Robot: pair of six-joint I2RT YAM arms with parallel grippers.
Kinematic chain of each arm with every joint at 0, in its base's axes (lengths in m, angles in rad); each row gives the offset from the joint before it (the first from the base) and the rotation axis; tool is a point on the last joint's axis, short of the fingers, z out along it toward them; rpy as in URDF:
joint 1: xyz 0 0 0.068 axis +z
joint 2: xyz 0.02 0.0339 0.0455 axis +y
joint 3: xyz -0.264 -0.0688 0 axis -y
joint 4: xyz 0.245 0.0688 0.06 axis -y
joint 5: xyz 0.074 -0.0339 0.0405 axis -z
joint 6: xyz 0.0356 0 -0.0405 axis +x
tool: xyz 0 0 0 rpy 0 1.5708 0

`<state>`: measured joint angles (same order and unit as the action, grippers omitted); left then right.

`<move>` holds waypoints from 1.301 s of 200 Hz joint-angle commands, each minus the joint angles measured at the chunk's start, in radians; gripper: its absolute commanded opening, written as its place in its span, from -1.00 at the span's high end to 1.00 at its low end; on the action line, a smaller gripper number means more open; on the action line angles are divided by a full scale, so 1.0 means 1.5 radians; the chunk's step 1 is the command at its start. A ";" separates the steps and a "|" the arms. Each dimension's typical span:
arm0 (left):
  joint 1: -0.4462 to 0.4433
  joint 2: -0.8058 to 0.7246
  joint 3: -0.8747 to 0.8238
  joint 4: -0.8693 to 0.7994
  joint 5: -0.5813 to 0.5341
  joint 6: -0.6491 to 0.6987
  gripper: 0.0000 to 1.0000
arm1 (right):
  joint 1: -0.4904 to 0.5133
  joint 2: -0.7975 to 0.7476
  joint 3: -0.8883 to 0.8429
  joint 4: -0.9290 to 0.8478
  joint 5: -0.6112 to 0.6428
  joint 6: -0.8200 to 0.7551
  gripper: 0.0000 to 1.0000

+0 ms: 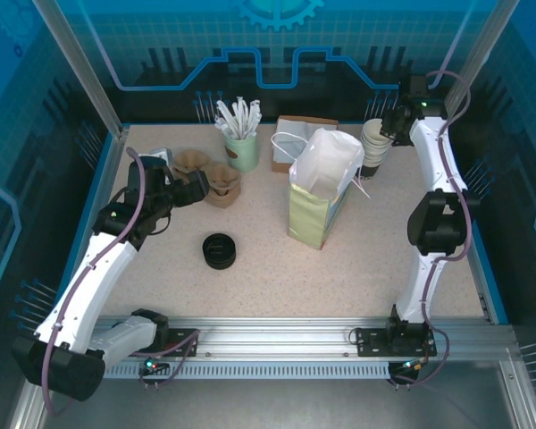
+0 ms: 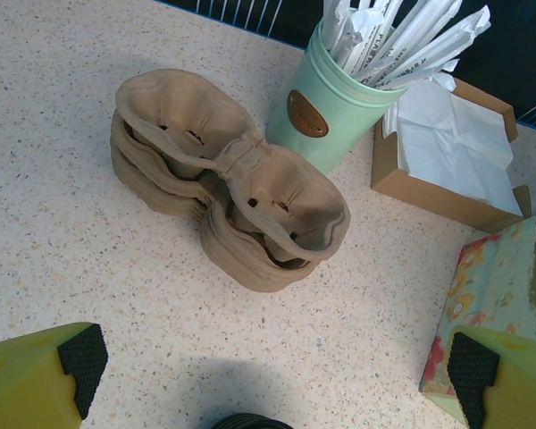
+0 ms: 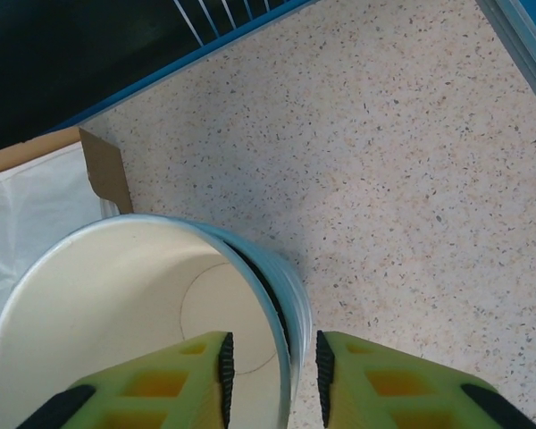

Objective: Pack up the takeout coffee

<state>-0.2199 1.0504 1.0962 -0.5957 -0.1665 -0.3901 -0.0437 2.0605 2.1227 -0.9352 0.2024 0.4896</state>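
The takeout coffee is out of view. My right gripper [image 1: 389,121] [image 3: 272,366] is at the back right, over a stack of lidless white-rimmed cups [image 1: 373,141] [image 3: 116,313]. Its jaws straddle the top cup's rim, with one finger inside the cup and one outside. A small gap shows on each side, and it is closing. My left gripper [image 1: 192,189] [image 2: 277,366] hovers wide open, holding nothing, just short of the stacked brown pulp cup carriers [image 1: 210,174] [image 2: 232,179]. The tall paper bag [image 1: 320,192] [image 2: 500,304] stands open at mid-table.
A squat stack of black lids [image 1: 220,250] [image 2: 250,422] sits in front of the left gripper. A mint cup of wrapped straws [image 1: 241,147] [image 2: 335,112] and a cardboard napkin box [image 1: 295,134] [image 2: 447,152] stand at the back. Blue walls enclose the table.
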 commanded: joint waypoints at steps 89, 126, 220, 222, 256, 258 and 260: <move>-0.005 0.015 -0.003 0.005 -0.009 0.019 -0.98 | 0.009 0.019 0.057 -0.037 0.020 -0.018 0.44; -0.005 0.014 -0.004 0.000 -0.014 0.020 -0.98 | 0.009 0.022 0.059 -0.038 0.024 -0.018 0.43; -0.004 0.015 -0.003 -0.007 -0.023 0.022 -0.98 | 0.009 0.032 0.061 -0.036 0.020 -0.021 0.79; -0.004 0.014 -0.002 -0.007 -0.023 0.022 -0.98 | 0.010 0.031 0.061 -0.036 0.019 -0.020 0.80; -0.004 0.015 -0.002 -0.008 -0.022 0.023 -0.98 | 0.010 0.028 0.063 -0.037 0.020 -0.023 0.96; -0.004 0.014 -0.002 -0.010 -0.022 0.023 -0.98 | 0.010 0.028 0.064 -0.037 0.019 -0.024 0.97; -0.004 0.014 -0.002 -0.010 -0.022 0.023 -0.98 | 0.010 0.028 0.064 -0.038 0.018 -0.024 0.98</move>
<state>-0.2199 1.0691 1.0962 -0.5972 -0.1864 -0.3828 -0.0418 2.0953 2.1834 -0.9726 0.2287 0.4629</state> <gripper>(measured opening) 0.989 0.048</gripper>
